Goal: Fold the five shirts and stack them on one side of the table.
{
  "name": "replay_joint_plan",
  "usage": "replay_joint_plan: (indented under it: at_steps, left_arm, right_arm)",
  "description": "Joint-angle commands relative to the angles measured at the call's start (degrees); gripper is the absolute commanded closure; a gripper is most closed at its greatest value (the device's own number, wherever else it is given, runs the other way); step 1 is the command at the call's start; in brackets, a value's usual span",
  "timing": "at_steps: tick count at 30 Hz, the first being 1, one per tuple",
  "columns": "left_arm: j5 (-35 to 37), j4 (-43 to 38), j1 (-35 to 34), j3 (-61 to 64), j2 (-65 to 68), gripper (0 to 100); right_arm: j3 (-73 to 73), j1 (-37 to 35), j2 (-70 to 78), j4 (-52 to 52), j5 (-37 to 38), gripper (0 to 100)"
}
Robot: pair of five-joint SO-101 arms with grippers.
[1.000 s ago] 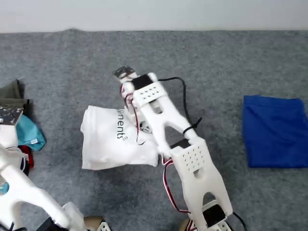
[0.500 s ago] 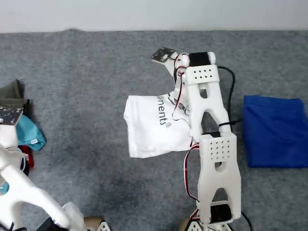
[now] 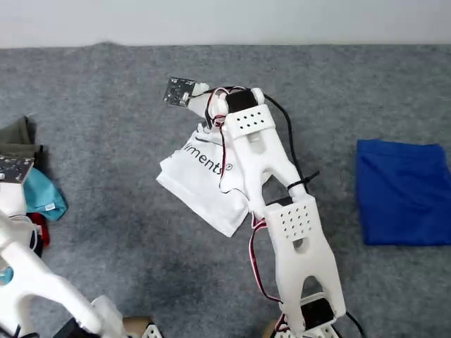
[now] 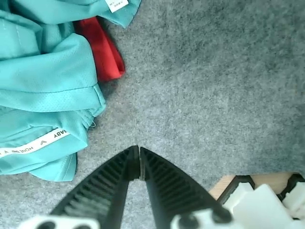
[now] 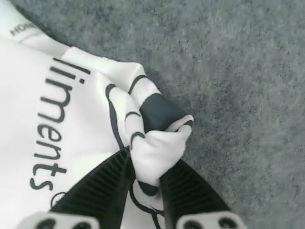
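Note:
My right gripper point(image 5: 145, 172) is shut on a bunched fold of the white shirt point(image 5: 57, 114) with black lettering. From above, the white shirt point(image 3: 201, 184) lies rumpled and slanted at the table's middle, partly under the right arm point(image 3: 264, 165). A folded blue shirt point(image 3: 402, 191) lies flat at the right side. At the left edge sits a pile of a teal shirt point(image 3: 44, 196), a red shirt point(image 3: 36, 231) and an olive one point(image 3: 17, 137). My left gripper point(image 4: 139, 160) is shut and holds nothing, just above bare carpet beside the teal shirt point(image 4: 43, 90) and red shirt point(image 4: 102, 55).
Grey carpet point(image 3: 127, 105) covers the table, with a white wall along the far edge. The left arm point(image 3: 32, 278) stands at the near left corner. A wooden mount point(image 4: 228, 185) shows by the left arm's base.
The right arm swung the held white shirt to the right, then back left. The shirt has turned and now lies slanted nearer the middle. The left arm has not moved.

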Motion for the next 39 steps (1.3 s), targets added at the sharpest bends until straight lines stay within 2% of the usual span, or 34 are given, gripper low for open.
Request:
replay_joint_plan:
  at_steps: [1, 3, 5, 8, 12, 16, 27, 32, 39]
  left_arm:
    - [-0.4, -0.6, -0.2, -0.3, -1.5, 99]
    - [-0.4, -0.7, -0.2, -0.3, -1.5, 99]
    - [-0.4, -0.8, -0.1, -0.3, -1.3, 99]
    - [-0.4, -0.9, 0.1, -0.3, -1.1, 99]
    - [-0.4, -0.9, 0.1, -0.3, -1.1, 99]
    - [-0.4, -0.9, 0.1, -0.3, -1.1, 99]
    - [-0.4, -0.9, 0.0, -0.2, -1.1, 99]
    - [-0.4, -0.9, 0.0, -0.1, -1.1, 99]
    - [-0.5, -3.3, -0.2, 4.8, -1.5, 99]
  right_arm:
    - [-5.0, 1.6, -3.8, -0.6, -15.8, 81.4]
    - [-6.8, 2.7, -5.1, 0.0, -24.6, 75.2]
    - [-9.0, 3.3, -5.8, 0.9, -31.6, 73.5]
    - [-12.1, 4.0, -6.4, 3.6, -39.0, 75.9]
    - [-16.4, 3.6, -6.5, 12.7, -43.5, 83.5]
    - [-20.2, -0.9, -6.1, 25.8, -42.0, 98.9]
    - [-5.0, -13.0, -8.9, 25.0, -40.9, 98.9]
    - [-3.7, -14.6, -3.4, 18.4, -40.8, 98.8]
    - [-3.9, -10.6, 2.6, 4.7, -35.8, 98.8]
